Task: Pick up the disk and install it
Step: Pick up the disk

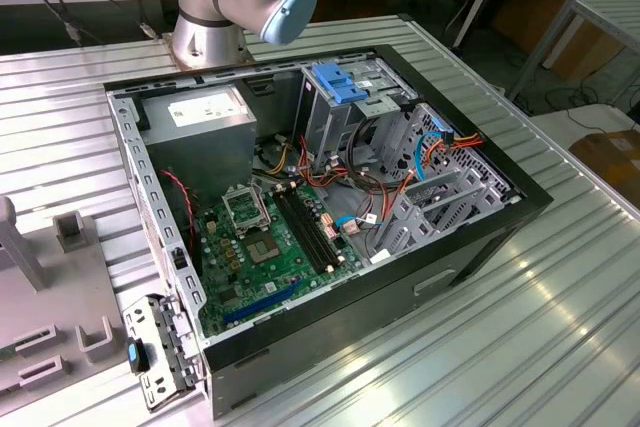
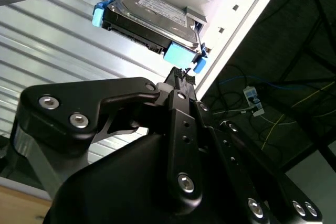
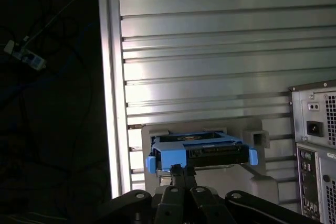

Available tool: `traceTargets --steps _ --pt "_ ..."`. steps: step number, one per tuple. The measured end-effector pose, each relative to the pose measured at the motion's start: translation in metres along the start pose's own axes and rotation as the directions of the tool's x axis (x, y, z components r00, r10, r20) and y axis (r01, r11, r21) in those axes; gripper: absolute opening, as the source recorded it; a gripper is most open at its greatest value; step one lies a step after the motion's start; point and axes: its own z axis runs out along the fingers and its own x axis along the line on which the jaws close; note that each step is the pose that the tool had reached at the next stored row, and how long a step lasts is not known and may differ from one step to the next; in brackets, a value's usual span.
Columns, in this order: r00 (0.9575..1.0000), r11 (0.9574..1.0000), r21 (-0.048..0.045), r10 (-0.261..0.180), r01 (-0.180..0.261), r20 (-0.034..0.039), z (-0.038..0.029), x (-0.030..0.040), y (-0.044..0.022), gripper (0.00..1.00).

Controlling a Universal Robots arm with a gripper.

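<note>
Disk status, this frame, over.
Gripper shut, empty, tip close by disk, at its blue bracket. Disk sitting in grey holder on ribbed table, not installed. Nothing between them.

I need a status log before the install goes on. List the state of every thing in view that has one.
disk: standing on edge in its grey holder, blue bracket on, not yet lifted.
gripper: right at the disk's bracket end; contact unclear.
computer case: on its side, side panel off, interior exposed.
</note>
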Motion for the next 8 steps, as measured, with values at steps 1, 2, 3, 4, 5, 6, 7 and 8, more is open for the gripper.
traceTargets --steps 1,2,3,4,5,6,7,8 --pt "1.0000 1.0000 0.0000 0.000 0.000 0.0000 0.0000 0.0000 0.0000 0.11" --pt "1.0000 1.0000 -0.0001 -0.002 0.002 0.0000 0.0000 0.0000 0.0000 0.11" --pt "1.0000 1.0000 -0.0002 -0.008 0.008 -0.0003 0.0000 0.0001 0.0000 0.11" --pt "0.9999 0.9999 -0.0004 -0.017 0.017 -0.0008 0.0000 0.0001 0.0000 0.11" --pt "0.9995 0.9995 -0.0008 -0.032 0.032 -0.0014 0.0000 0.0001 0.0001 0.11" --pt "0.9989 0.9989 -0.0012 -0.046 0.046 -0.0019 0.0001 0.0001 0.0000 0.11" --pt "0.9971 0.9971 -0.0018 -0.076 0.076 -0.0033 0.0000 0.0001 0.0000 0.11" --pt "0.9934 0.9934 -0.0028 -0.115 0.115 -0.0049 0.0000 0.0001 0.0000 0.11"
